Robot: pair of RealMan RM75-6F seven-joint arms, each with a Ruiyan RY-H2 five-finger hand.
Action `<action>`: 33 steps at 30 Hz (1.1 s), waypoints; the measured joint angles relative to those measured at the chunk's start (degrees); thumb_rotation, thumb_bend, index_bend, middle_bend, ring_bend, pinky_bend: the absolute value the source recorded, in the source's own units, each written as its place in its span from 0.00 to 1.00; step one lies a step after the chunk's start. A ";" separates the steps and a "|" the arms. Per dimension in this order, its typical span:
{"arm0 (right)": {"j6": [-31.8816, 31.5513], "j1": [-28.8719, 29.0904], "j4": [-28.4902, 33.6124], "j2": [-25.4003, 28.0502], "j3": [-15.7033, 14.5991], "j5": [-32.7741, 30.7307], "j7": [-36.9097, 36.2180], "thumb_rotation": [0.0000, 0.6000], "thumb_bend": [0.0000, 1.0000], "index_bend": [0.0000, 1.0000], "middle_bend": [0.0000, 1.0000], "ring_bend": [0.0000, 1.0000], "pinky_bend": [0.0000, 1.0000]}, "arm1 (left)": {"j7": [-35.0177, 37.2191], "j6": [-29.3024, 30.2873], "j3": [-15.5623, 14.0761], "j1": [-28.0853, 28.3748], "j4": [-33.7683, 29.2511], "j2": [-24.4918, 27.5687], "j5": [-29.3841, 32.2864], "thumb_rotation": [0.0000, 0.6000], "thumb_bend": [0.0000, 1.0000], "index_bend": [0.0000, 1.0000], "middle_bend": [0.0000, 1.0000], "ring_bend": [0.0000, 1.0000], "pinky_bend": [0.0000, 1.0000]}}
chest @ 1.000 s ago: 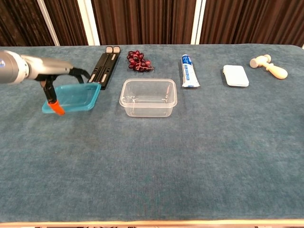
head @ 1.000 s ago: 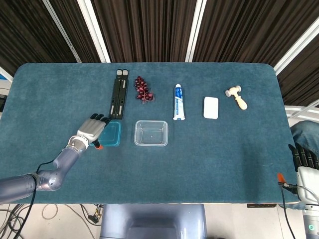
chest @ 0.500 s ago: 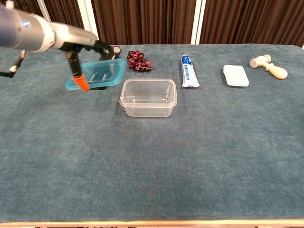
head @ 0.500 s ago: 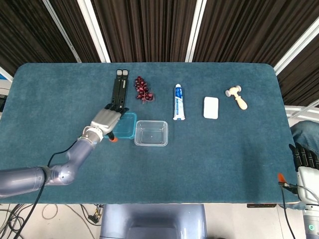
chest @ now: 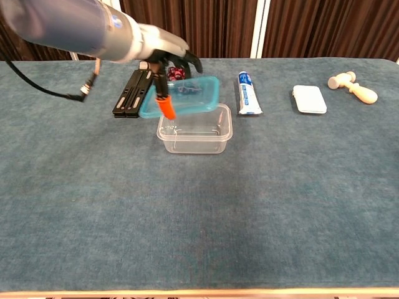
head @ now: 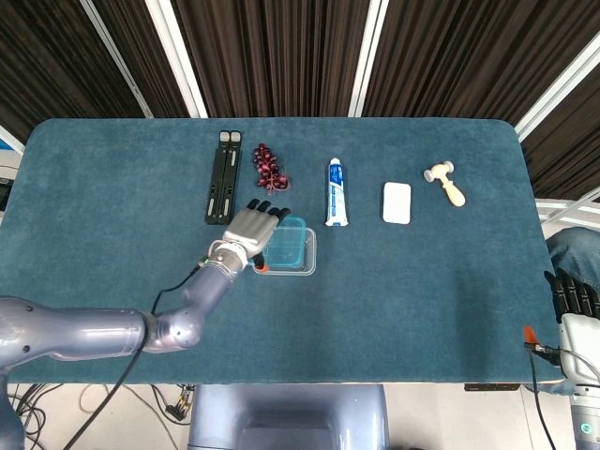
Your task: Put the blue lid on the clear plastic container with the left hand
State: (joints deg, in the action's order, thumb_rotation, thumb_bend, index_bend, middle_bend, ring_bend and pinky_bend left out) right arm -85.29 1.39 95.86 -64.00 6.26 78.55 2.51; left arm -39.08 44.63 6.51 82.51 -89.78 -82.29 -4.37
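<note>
My left hand [head: 249, 229] [chest: 167, 61] holds the blue lid [head: 289, 244] [chest: 187, 97] in the air, just above the clear plastic container [chest: 194, 132] [head: 302, 264]. The lid hangs tilted over the container's back left part, and in the head view it covers most of the container. An orange-tipped thumb [chest: 166, 108] presses the lid's near edge from the front. My right hand [head: 574, 302] rests at the lower right corner of the head view, off the table, with nothing in it; whether its fingers are spread or closed does not show.
Along the back of the table lie a black folded stand [head: 223, 176] [chest: 132, 93], dark grapes [head: 269, 169], a toothpaste tube [head: 337, 192] [chest: 248, 93], a white soap bar [head: 397, 202] [chest: 310, 99] and a small wooden mallet [head: 445, 183] [chest: 353, 86].
My left hand has carried the blue lid to the right and up, from beside the container's left side to above the container.
</note>
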 measured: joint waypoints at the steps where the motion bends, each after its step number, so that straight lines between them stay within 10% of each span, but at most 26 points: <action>1: -0.05 -0.02 0.00 0.01 0.02 0.00 -0.03 1.00 0.36 0.00 0.00 0.00 0.00 | 0.07 0.03 0.20 0.30 0.59 -0.83 0.67 1.00 0.31 0.09 0.31 0.00 0.00; 33: 0.15 0.00 -0.05 0.13 -0.03 0.00 0.19 1.00 0.36 0.00 0.00 0.00 0.00 | -0.29 2.46 0.47 -0.15 5.47 -7.23 -1.77 1.00 0.30 0.09 0.31 0.00 0.00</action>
State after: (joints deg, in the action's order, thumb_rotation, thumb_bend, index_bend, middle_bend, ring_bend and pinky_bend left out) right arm -85.14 1.39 95.81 -63.87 6.22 78.55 2.71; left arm -39.37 47.09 6.98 82.35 -84.31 -89.52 -6.14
